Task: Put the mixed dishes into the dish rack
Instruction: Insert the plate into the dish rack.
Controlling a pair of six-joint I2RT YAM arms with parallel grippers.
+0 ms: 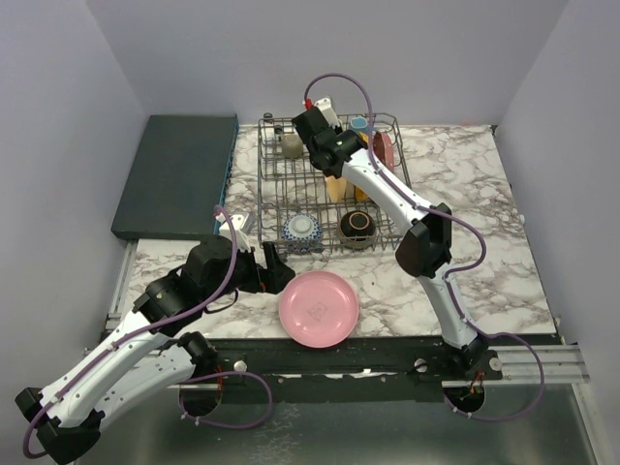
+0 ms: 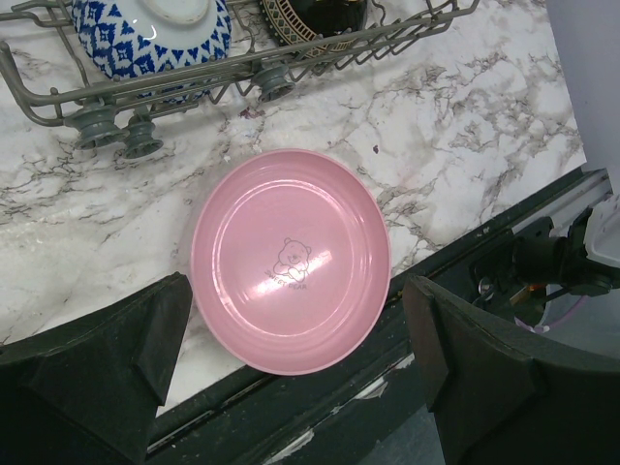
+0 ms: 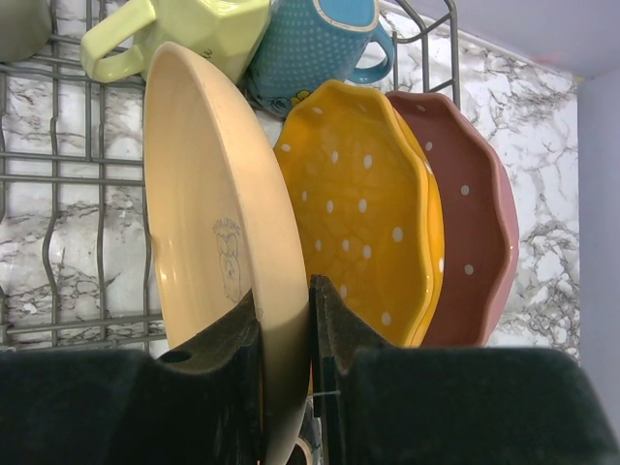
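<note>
My right gripper [image 3: 286, 334] is shut on the rim of a tan plate [image 3: 208, 223] that stands on edge in the grey wire dish rack [image 1: 281, 199]. Beside it in the rack stand an orange dotted plate [image 3: 363, 208] and a dark red dotted plate [image 3: 470, 218], with a yellow mug [image 3: 194, 29] and a blue mug [image 3: 320, 39] behind. A pink plate [image 1: 318, 308] lies flat on the marble near the front edge. My left gripper [image 2: 295, 373] is open just above and left of it, also shown in the top view [image 1: 274, 268]. A blue patterned bowl [image 1: 302, 231] and a brown bowl [image 1: 357, 227] sit in the rack's front.
A flat dark teal slab [image 1: 179, 174] lies at the back left. The rack's round feet [image 2: 136, 140] stand close behind the pink plate. An olive-grey mug [image 1: 292, 144] sits in the rack's back left. The table's dark front rail [image 2: 320, 407] runs under my left gripper.
</note>
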